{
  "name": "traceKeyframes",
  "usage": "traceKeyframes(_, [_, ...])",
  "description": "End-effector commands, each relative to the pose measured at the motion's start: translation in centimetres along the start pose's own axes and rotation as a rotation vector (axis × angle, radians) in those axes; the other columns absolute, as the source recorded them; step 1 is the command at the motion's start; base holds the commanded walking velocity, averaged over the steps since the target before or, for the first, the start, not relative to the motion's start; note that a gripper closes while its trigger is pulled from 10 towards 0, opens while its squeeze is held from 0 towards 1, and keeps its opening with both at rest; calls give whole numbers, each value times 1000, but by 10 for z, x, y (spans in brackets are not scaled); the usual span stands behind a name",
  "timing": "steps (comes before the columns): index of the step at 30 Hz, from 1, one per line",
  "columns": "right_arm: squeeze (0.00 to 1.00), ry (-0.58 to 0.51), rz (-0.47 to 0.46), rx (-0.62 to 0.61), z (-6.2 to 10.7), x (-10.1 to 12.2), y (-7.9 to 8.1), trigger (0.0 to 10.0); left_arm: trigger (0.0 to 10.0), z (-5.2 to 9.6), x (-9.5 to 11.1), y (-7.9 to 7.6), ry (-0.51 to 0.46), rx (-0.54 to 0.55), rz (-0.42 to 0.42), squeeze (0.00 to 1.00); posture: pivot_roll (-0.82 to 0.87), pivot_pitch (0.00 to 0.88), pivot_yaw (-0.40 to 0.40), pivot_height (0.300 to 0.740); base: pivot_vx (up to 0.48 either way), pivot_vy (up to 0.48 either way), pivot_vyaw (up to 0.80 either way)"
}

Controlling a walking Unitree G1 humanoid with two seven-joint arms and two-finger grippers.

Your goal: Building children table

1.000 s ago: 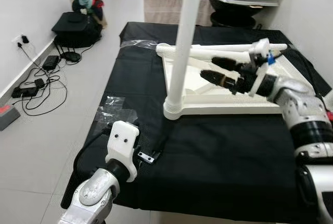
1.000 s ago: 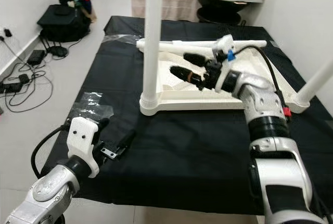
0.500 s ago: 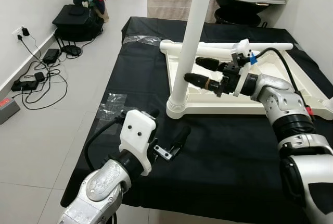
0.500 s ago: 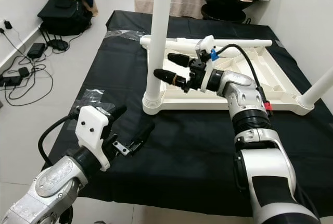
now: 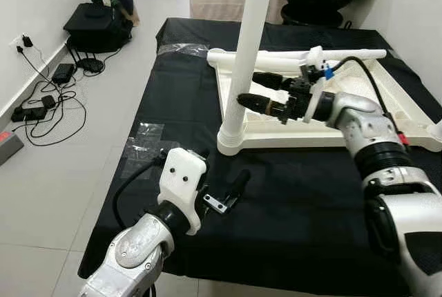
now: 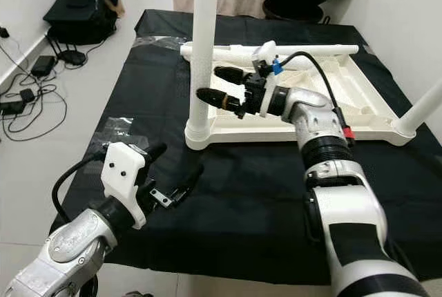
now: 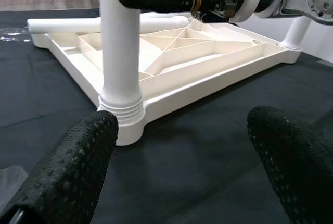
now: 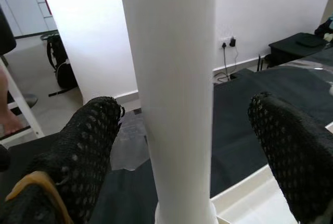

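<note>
White table frame (image 5: 359,114) lies inverted on the black worktop (image 5: 297,193), one leg (image 5: 243,69) upright at its near-left corner; right claw (image 5: 250,90) spread wide, straddling that leg, gripping nothing; left claw (image 5: 222,173) spread, empty, before the leg.

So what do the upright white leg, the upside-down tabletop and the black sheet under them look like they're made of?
The upright leg looks like smooth matte white plastic, with moulded rings at its base. The tabletop seems to be the same plastic: its underside shows moulded ribs. The black sheet looks like thin matte cloth, judging by its soft creases, though I can't be sure.
</note>
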State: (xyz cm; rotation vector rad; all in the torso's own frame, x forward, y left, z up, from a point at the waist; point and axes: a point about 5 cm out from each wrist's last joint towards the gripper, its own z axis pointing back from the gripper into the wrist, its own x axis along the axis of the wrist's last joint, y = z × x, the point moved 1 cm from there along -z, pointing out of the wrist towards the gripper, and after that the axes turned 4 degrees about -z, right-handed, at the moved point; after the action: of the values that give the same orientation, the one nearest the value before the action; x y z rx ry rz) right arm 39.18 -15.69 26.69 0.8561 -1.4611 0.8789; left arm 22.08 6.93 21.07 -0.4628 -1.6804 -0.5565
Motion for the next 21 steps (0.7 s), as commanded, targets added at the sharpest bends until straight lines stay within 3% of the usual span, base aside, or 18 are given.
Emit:
traceKeyframes(1, [0,-7,8,18,-4,3,1,10000,10000,2,1,-1,9,-2,-4,0,91,204,-116,740,0,0,0])
traceKeyframes(17, [0,-32,-9,31,-31,6,8,10000,10000,2,2,0,7,3,-6,0,90,209,-121,740,0,0,0])
traceKeyframes(18, [0,-34,-6,26,-32,7,8,7373,10000,2,2,0,6,3,-6,0,91,209,-122,740,0,0,0])
traceKeyframes(19, [0,-36,-9,19,-33,7,7,3529,10000,2,2,0,6,3,-6,0,91,209,-122,740,0,0,0])
traceKeyframes(20, [0,-36,-9,19,-33,7,7,3529,10000,2,2,0,6,3,-6,0,91,209,-122,740,0,0,0])
traceKeyframes(21, [0,-37,-10,13,-33,7,7,2745,10000,2,3,0,6,3,-5,0,91,209,-122,740,0,0,0])
